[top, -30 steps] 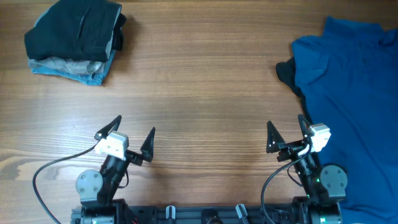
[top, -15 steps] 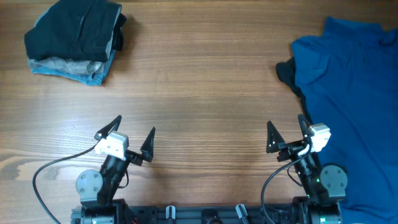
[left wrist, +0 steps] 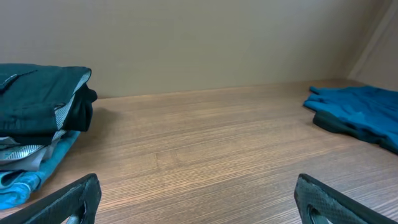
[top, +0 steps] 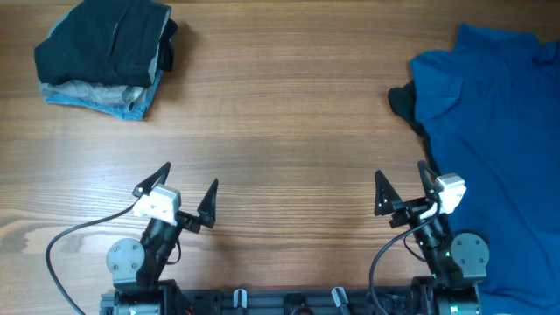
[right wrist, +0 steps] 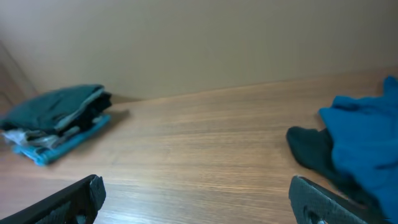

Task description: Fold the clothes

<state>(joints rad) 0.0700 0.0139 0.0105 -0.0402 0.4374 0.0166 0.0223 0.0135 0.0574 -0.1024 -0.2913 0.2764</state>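
Overhead view: both arms sit at the near edge of the wooden table. The left gripper and right gripper each have their fingers spread wide and hold nothing. A folded stack, with a dark garment on top and pale and light-blue layers beneath, lies at the far left, well apart from the left gripper. An unfolded blue shirt is spread at the right and runs past the frame edge, its left border near the right gripper. A dark piece shows at that border, possibly a second garment underneath. The wrist views add the side profile: the stack's layered edges, the shirt's rumpled folds, and a plain wall behind the table
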